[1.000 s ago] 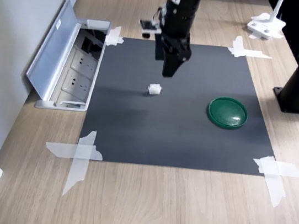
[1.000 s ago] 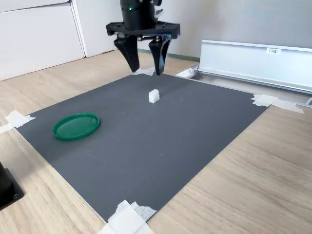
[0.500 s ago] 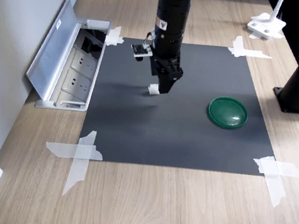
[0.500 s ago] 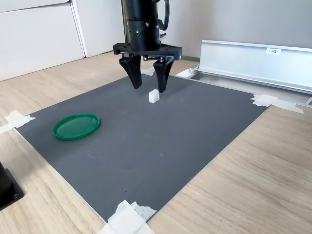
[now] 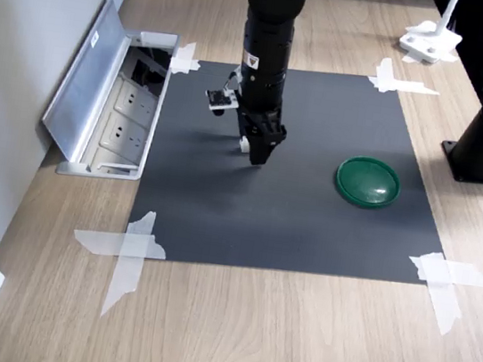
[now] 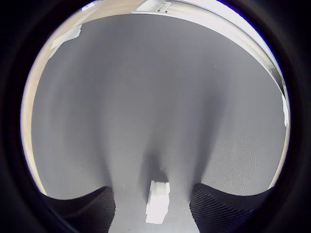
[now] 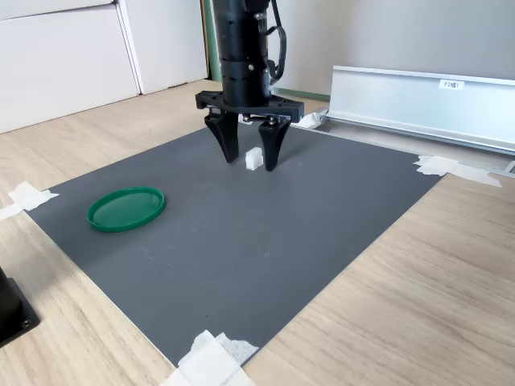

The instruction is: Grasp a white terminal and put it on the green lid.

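Pincer (image 7: 249,163) hangs low over the dark mat (image 7: 241,233), jaws spread, straddling the white terminal (image 7: 254,158), which sits on the mat squarely between the fingertips, touching neither. In the wrist view its long axis runs along the gap, so squeezing should catch its long sides. Green lid (image 7: 126,208) waits well apart.

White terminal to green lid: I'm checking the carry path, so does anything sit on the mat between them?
Nothing visible does. The white terminal sits between the open claw's fingers, and only bare dark mat separates it from the green lid.
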Motion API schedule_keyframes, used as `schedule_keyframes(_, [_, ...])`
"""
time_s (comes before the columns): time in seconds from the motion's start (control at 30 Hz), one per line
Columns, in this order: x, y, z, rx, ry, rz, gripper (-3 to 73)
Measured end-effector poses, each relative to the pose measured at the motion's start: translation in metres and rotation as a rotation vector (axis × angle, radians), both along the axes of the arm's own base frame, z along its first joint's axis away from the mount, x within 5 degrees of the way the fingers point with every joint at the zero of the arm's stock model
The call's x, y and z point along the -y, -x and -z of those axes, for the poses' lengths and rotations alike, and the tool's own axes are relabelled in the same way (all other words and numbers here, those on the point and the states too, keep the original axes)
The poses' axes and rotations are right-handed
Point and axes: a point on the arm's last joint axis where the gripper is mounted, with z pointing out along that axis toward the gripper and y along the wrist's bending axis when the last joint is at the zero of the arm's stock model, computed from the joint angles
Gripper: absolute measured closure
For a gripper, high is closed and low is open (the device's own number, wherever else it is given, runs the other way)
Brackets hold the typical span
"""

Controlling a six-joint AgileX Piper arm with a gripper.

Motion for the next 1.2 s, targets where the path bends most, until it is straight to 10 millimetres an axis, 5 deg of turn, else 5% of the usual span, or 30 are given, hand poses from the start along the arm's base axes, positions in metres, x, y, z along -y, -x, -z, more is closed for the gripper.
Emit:
schedule_keyframes(0.17, [-0.001, 0.0, 0.0, 0.001, -0.002, -0.018, 12.0])
schedule_keyframes(0.57, [-0.003, 0.0, 0.0, 0.001, -0.027, -0.011, 59.4])
schedule_keyframes(0.83, [0.0, 0.017, -0.017, 0.006, 0.01, -0.064, 60.8])
schedule_keyframes(1.03, [0.0, 0.058, -0.037, 0.039, 0.004, -0.1, 60.8])
schedule_keyframes(1.2, [-0.001, 0.1, -0.033, 0.01, -0.014, -0.124, 60.8])
